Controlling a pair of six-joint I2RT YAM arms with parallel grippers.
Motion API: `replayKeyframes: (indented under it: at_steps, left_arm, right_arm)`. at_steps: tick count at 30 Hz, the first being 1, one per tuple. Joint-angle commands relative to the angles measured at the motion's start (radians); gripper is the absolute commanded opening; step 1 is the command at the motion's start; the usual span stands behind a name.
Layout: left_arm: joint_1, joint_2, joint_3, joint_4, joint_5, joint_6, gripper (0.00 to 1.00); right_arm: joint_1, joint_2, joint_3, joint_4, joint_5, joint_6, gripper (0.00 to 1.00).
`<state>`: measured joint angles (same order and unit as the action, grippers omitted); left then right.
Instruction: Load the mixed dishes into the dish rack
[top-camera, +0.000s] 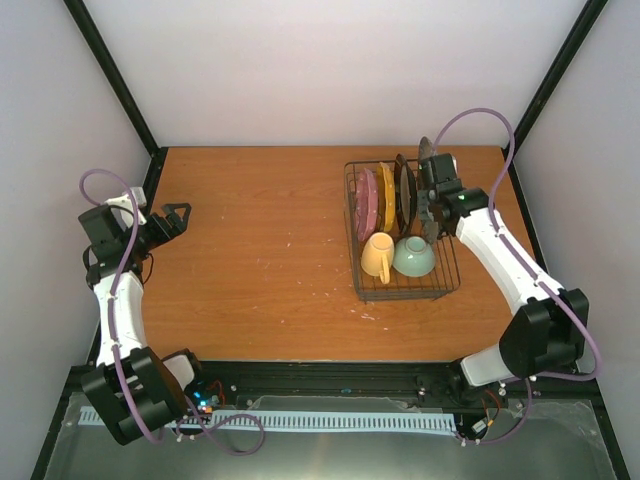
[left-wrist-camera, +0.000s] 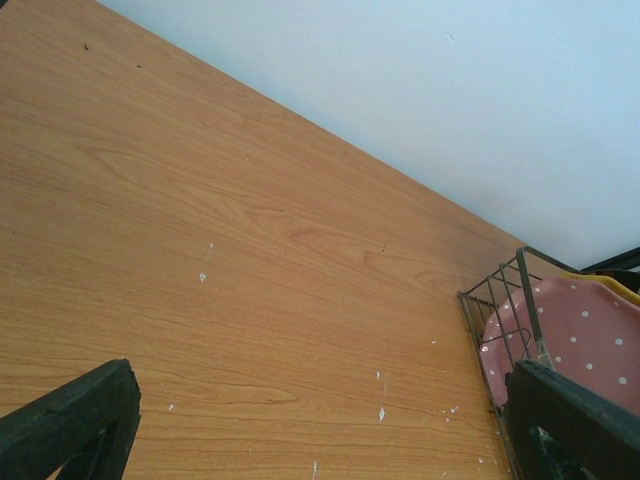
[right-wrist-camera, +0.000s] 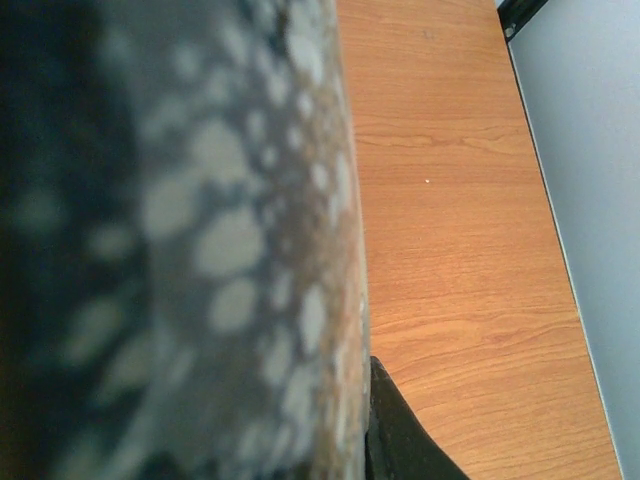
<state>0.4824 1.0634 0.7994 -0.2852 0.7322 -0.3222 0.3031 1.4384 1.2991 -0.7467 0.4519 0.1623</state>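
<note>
Top external view: the rectangular dark wire dish rack (top-camera: 400, 293) sits on the right side of the brown wooden table (top-camera: 260, 230). It holds a pink dotted plate (top-camera: 367, 203), a yellow ceramic mug (top-camera: 377, 255) and a pale green bowl (top-camera: 413, 257). The right gripper (top-camera: 430, 200) has its fingers clamped on a grey speckled plate (right-wrist-camera: 200, 250) at the rack's right part. The left gripper (top-camera: 178, 220) hangs with its fingers spread wide near the table's left edge.

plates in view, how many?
4: pink plate, yellow plate and dark plate standing in the dish rack, left to right; speckled plate in the right gripper. Others may be hidden.
</note>
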Motion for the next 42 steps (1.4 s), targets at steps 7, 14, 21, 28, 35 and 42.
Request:
replayKeyframes:
  at_steps: [7,14,21,28,35,42]
  left_arm:
    - [-0.002,0.015,0.007,0.015,-0.002,0.030,1.00]
    - [-0.002,0.028,0.015,0.016,0.000,0.030,1.00]
    - [-0.002,0.028,0.018,0.019,0.004,0.022,1.00]
    - [-0.002,0.015,0.012,0.021,0.004,0.019,1.00]
    - [-0.002,0.007,0.008,0.022,0.016,0.009,1.00]
    - [-0.002,-0.033,-0.031,0.085,0.078,-0.033,1.00]
  right_arm:
    - [-0.013,0.063,-0.001,0.196,0.001,0.038,0.03]
    - [-0.016,0.099,-0.001,0.185,0.019,0.065,0.26]
    - [-0.016,0.080,0.021,0.166,0.056,0.077,0.61]
    - [-0.016,0.002,0.050,0.149,0.051,0.086,0.73]
    - [-0.016,-0.123,0.086,0.129,0.076,0.088,0.83]
    - [-0.016,-0.328,0.057,0.167,0.013,0.067,0.91]
